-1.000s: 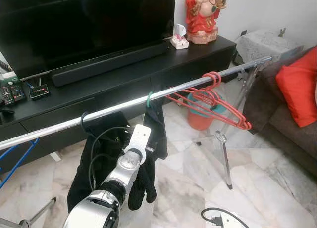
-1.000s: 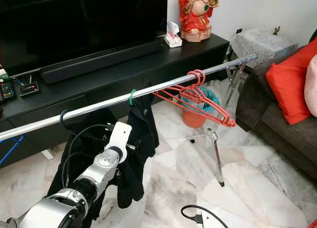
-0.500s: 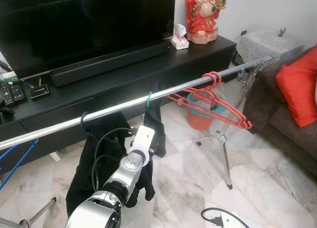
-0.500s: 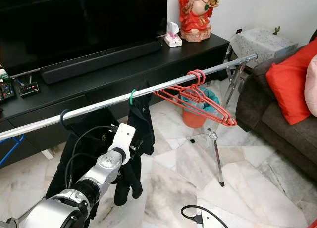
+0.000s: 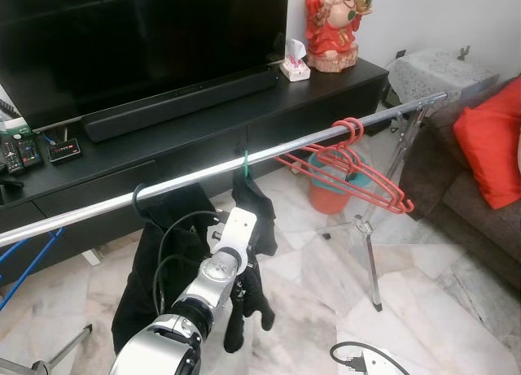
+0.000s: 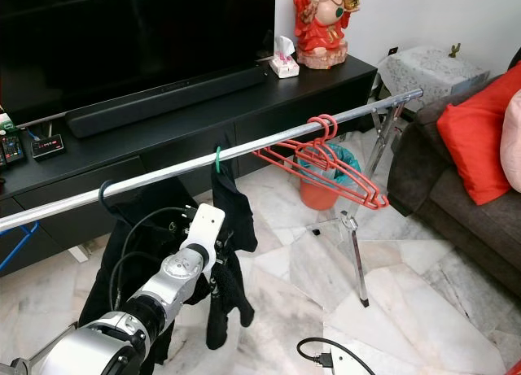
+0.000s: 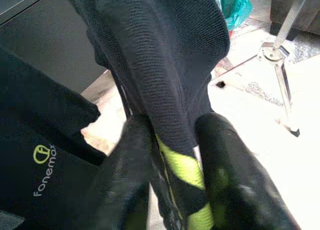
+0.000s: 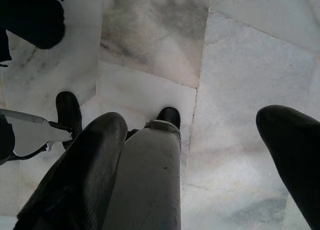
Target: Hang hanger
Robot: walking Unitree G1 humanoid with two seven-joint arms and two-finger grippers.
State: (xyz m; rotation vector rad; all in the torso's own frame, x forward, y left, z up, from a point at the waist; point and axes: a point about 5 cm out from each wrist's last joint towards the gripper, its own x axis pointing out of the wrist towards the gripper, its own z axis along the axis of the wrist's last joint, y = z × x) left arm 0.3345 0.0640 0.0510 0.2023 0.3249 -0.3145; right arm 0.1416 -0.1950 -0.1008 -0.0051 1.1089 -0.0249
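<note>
- My left gripper [image 7: 172, 155] is raised below the silver rail [image 5: 187, 182], its two black fingers [image 7: 127, 165] pinched on a dark garment [image 5: 248, 228] with a yellow-green stripe.
- That garment hangs from a green hanger hook [image 5: 245, 158] on the rail, near its middle.
- Just to its left a second black garment [image 5: 151, 261] hangs from a dark hook.
- Further right along the rail, a bunch of red hangers [image 5: 346, 167] hangs bare.
- My right gripper [image 8: 200, 155] points down at the marble floor [image 8: 240, 65], fingers spread wide and holding nothing.
</note>
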